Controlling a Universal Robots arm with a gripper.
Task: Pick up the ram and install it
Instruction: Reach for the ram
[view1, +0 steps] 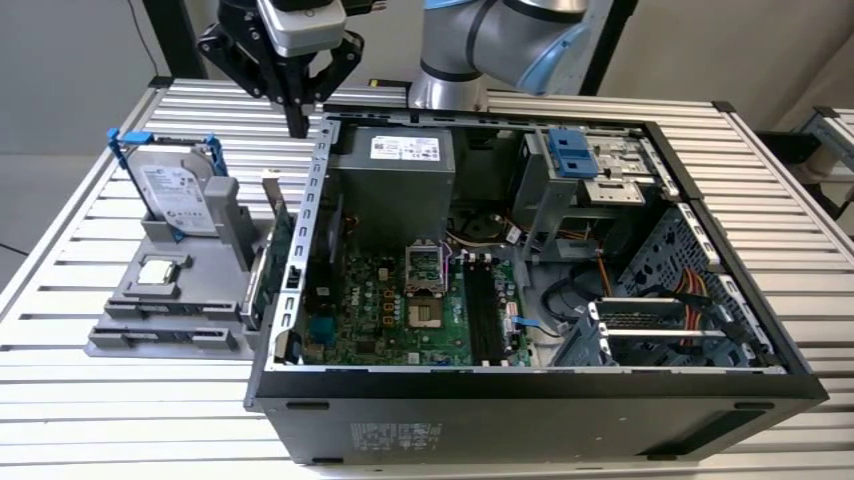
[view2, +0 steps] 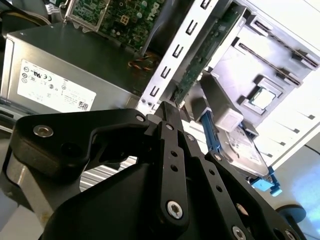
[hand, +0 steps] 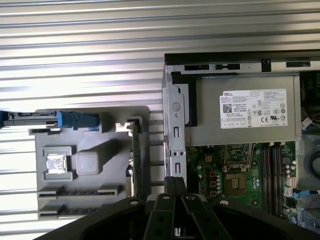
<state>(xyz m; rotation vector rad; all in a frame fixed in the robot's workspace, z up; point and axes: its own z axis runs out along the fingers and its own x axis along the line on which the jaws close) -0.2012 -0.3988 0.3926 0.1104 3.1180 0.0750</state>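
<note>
The black gripper (view1: 296, 128) hangs above the far left corner of the open computer case (view1: 534, 410), its fingers pressed together with nothing between them. Both wrist views show that meeting of the tips up close.

The ram (view1: 478, 310) seems to be the dark narrow strip standing among the long slots of the green motherboard, on the exterior view's right of the processor socket. Whether it is fully seated cannot be told.

The first wrist view looks straight down on the grey plastic holder (hand: 92, 150) and shows two long grooves near its front lying bare. From the exterior view the holder carries one silver hard drive (view1: 174, 190) upright in a blue bracket, one square processor chip (view1: 160, 270) lying flat, and one green card (view1: 278, 265) on edge against the case wall. The table (view1: 80, 420) is ribbed metal slats.
</note>
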